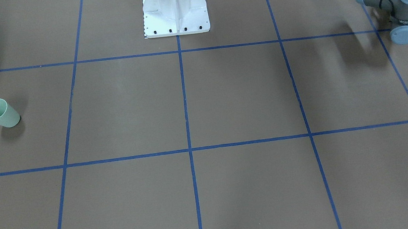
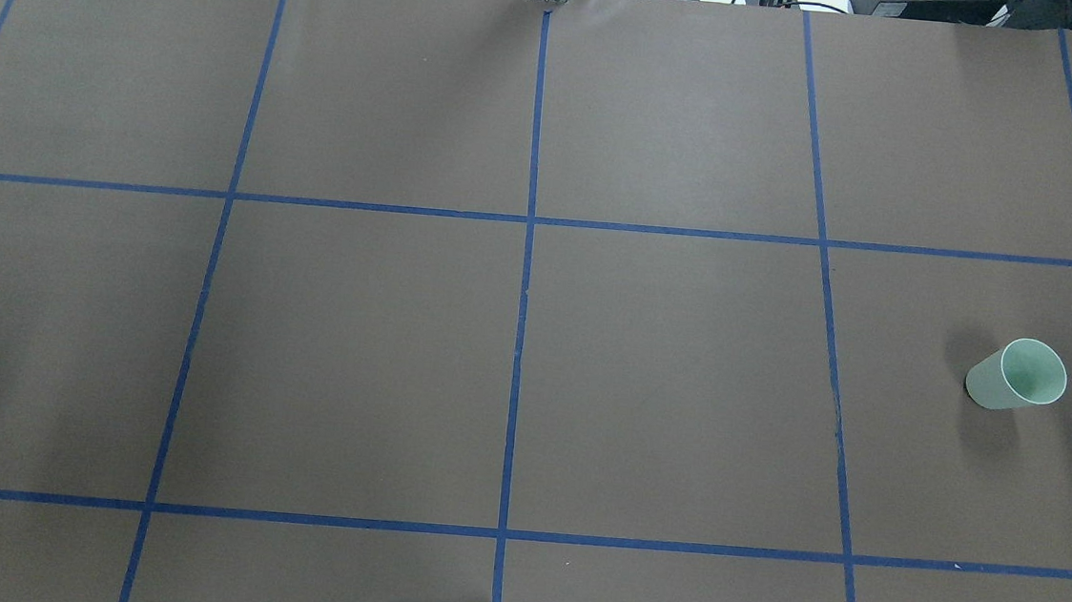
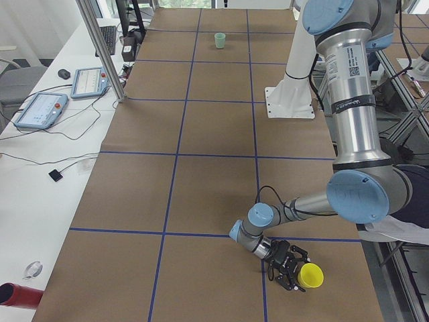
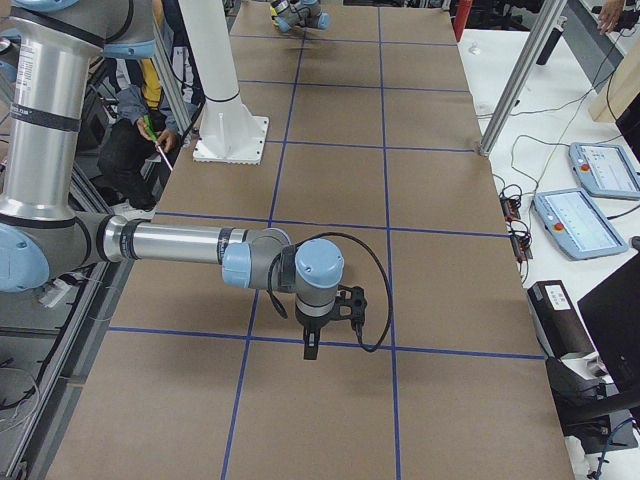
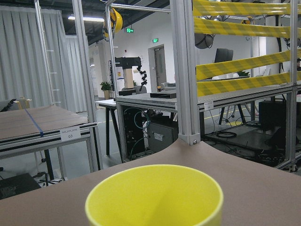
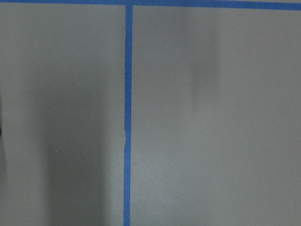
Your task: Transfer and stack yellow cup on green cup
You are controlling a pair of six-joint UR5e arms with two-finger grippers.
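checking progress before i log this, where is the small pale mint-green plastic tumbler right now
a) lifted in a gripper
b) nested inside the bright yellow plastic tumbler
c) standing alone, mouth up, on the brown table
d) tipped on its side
c: the small pale mint-green plastic tumbler stands mouth up on the brown table with nothing touching it, and the bright yellow plastic tumbler is at the opposite end.

A robotics lab: aluminium-profile frames [image 5: 184, 70], teach pendants [image 3: 41, 109] on a side bench [image 3: 27, 191], and a tape-gridded table [image 2: 681, 399].
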